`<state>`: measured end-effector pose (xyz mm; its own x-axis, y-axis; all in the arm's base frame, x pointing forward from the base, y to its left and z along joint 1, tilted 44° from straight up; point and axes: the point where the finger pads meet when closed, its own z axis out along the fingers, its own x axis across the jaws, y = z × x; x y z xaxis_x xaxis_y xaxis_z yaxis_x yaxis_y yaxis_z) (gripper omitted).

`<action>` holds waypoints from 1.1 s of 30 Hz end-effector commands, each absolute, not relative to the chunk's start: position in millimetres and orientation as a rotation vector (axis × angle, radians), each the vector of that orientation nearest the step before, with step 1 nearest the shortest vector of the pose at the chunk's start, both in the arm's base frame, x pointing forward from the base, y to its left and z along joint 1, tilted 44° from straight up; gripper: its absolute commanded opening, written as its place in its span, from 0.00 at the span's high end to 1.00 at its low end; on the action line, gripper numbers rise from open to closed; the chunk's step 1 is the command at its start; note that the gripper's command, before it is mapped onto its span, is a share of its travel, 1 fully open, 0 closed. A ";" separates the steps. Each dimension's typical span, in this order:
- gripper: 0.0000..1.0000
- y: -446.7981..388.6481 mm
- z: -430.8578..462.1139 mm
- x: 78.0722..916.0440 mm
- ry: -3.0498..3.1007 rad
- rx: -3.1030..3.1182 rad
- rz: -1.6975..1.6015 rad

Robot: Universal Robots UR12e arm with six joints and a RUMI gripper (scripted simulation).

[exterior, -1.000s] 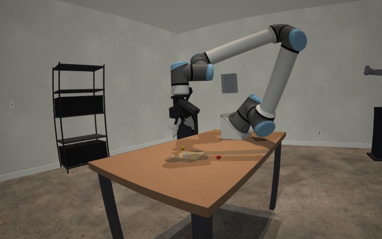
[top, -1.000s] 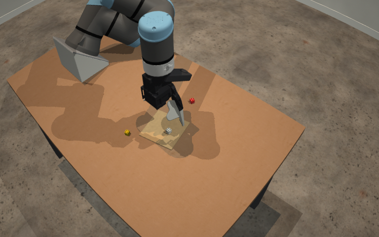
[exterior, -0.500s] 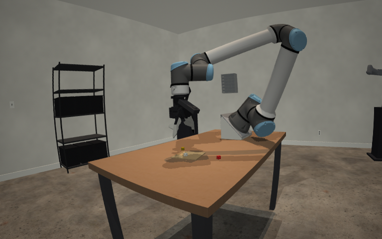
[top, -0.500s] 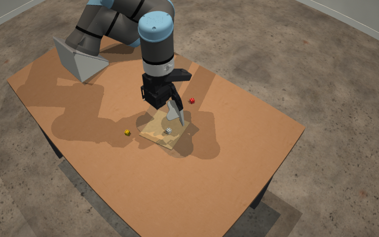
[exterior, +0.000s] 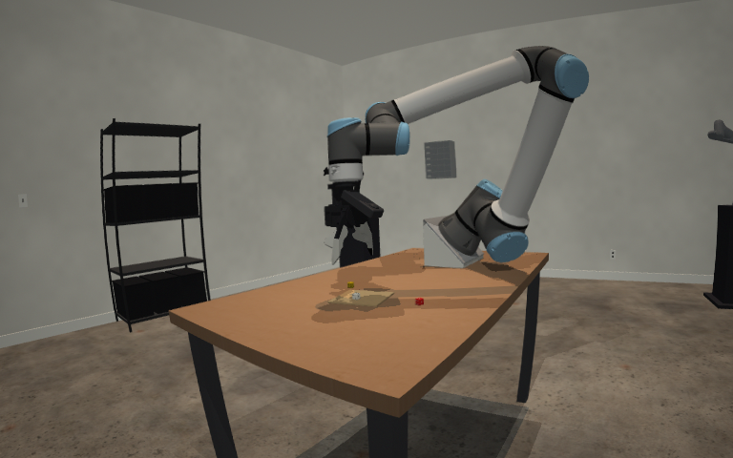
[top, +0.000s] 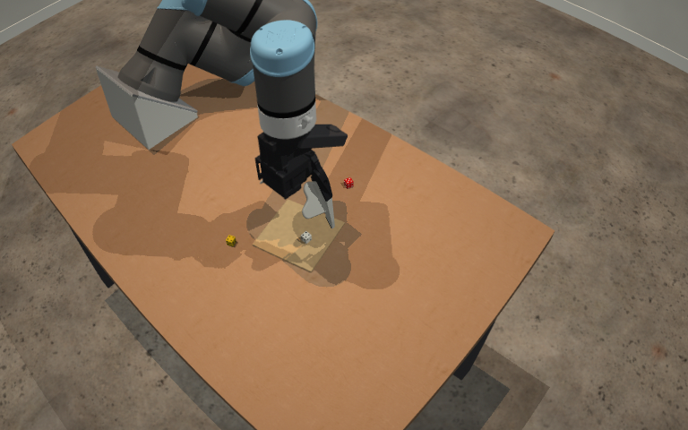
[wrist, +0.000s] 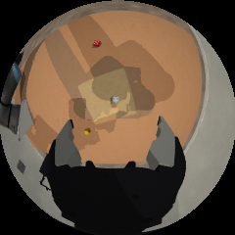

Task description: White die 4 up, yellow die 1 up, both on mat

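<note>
Three small cube dice and one square, pale-yellow, thin flat mat [top: 279, 240] [exterior: 373, 301] [wrist: 98, 100], seen from the top view.

The white cube die with dark pips [top: 305, 236] [exterior: 355, 296] [wrist: 115, 99] sits fully on the mat, near its middle; the yellow cube die with dark pips [top: 231, 240] [exterior: 350, 284] [wrist: 87, 131] lies off the mat, apart from it at nine o'clock; the red cube die with white pips [top: 348, 183] [exterior: 419, 301] [wrist: 97, 43] lies off it, between one and two o'clock. Their top numbers are too small to read.

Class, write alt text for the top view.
An open black gripper hangs above a wooden table, over a tan mat bearing a white die; a yellow die and a red die lie off the mat.
</note>
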<state>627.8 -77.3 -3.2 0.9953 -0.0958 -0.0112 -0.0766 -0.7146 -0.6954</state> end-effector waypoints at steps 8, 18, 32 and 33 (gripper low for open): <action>0.00 -78.6 -3.6 626.6 0.072 -2.373 -0.054; 0.00 -79.7 -5.2 623.4 -0.021 -2.375 -0.091; 0.00 -82.6 -9.4 615.5 -0.250 -2.368 -0.183; 0.00 -82.9 -9.8 614.7 -0.273 -2.367 -0.192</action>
<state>616.8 -81.1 -8.8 0.9800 0.0972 0.1736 0.1900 -0.7158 -0.6719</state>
